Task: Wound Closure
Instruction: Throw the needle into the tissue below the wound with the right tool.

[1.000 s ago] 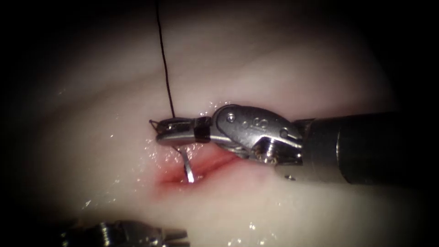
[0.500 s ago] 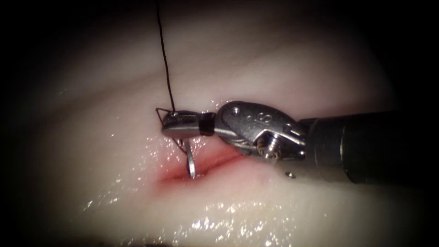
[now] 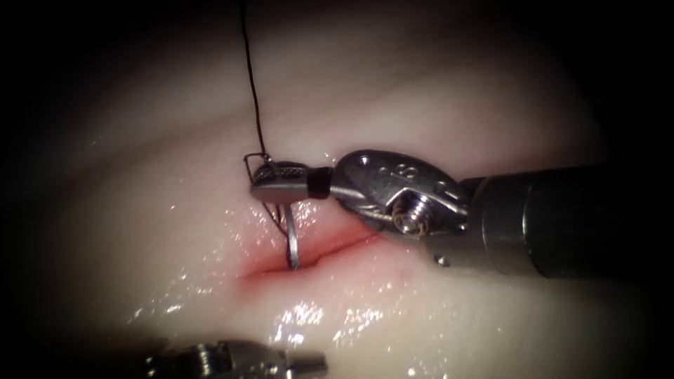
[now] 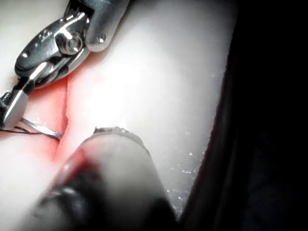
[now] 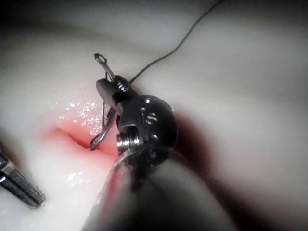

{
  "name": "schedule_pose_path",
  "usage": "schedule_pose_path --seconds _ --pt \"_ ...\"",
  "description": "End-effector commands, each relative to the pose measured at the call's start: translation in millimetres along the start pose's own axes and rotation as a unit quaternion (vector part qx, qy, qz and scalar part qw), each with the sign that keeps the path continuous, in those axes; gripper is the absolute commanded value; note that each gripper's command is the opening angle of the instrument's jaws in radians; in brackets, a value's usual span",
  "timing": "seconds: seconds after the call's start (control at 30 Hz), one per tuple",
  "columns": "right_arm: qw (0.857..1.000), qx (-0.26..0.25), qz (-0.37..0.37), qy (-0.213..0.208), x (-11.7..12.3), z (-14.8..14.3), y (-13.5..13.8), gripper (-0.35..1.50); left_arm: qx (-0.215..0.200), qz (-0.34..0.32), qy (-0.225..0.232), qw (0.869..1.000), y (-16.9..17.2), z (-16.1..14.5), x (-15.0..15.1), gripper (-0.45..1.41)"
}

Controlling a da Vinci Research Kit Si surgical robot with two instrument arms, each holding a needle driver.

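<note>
Needle [image 3: 290, 242] stands nearly upright at the left end of the cut [image 3: 309, 258], its lower part sunk into the red slit of the tissue [image 3: 435, 105] and its upper part rising to the right tool [image 3: 281, 184]. At the near left edge of the endoscope view, the left tool [image 3: 295, 363] lies low over the wet tissue, well apart from the needle, holding nothing; its jaws look closed together, and in the right wrist view it shows as a dark closed tip [image 5: 21, 190] near the cut. Thread [image 3: 251, 84] runs as one dark line from the far side down to the needle's swaged end, just left of the right tool's jaws, where a small loop of it sits. Right tool reaches in from the right, its jaws clamped tight on the needle close to the thread end of the curve, just above the cut. Red fluid [image 3: 337, 245] tints the slit to the right of the needle, under the tool's wrist.
</note>
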Motion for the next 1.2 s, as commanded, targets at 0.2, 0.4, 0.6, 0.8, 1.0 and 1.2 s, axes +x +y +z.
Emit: schedule_pose_path --seconds 0.2,0.4,0.6,0.8,1.0,1.2 --pt "0.999 0.010 0.033 -0.005 -1.1 0.8 0.1 -0.35 0.000 0.004 0.001 1.000 0.1 1.0 -1.3 -0.25" --pt "0.999 0.017 0.039 -0.011 -1.7 0.6 -0.1 -0.35 -0.002 0.006 0.002 1.000 -0.3 0.8 -2.2 -0.25" --pt "0.999 0.024 0.039 -0.010 -2.5 0.4 -1.2 -0.35 -0.002 0.007 0.002 1.000 -0.3 0.6 -2.3 -0.27" --pt "0.998 0.040 0.038 -0.015 -3.5 0.8 -2.4 -0.35 -0.002 0.006 0.002 1.000 -0.2 0.6 -2.3 -0.27" --pt "0.996 0.057 0.058 -0.026 -3.1 1.0 -2.2 -0.35 -0.002 0.007 0.002 1.000 0.0 0.5 -2.5 -0.27" --pt "0.995 0.068 0.074 -0.021 -3.6 0.4 -2.4 -0.35 -0.004 0.010 0.003 1.000 0.0 0.0 -3.0 -0.30"
